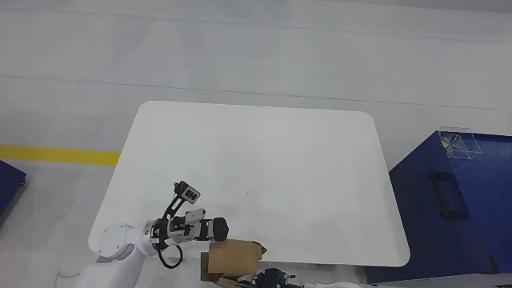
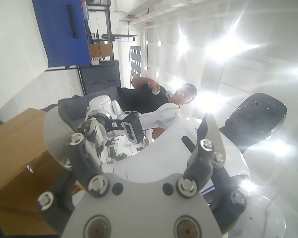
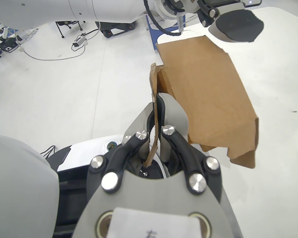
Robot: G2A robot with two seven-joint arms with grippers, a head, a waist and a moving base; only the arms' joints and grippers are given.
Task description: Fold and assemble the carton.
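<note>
Carton: brown corrugated-cardboard carton, part-folded and open at the end, held up at the near edge of the rounded white table, just in front of the robot; not yet a closed box.
Right gripper: right gripper clamped on a thin side flap of the carton, both fingers pressed together onto the cardboard, flap standing on edge between them.
Left gripper: left gripper spread wide, nothing between the fingers; its black rubber pad poised just off the far upper corner of the carton, touching or a sliver apart, impossible to say from here.
Key relation: carton lying off to one side of the open left fingers, beside the translucent finger rather than in the gap between the pair; broad top panel running lengthwise away from the right gripper toward the left one.
Nearer arm: right holding the carton at its near end; left the free one, close by the far end.
Step in hand: by the look of it, steadying with the right while the left lines up on the far panel.
Next move needs: probably bringing the left fingers across so the far edge sits in the gap, or laying the pad flat on the panel to push a fold.
Risk: thin flap bending or slipping out of the right pinch under a sideways shove.
</note>
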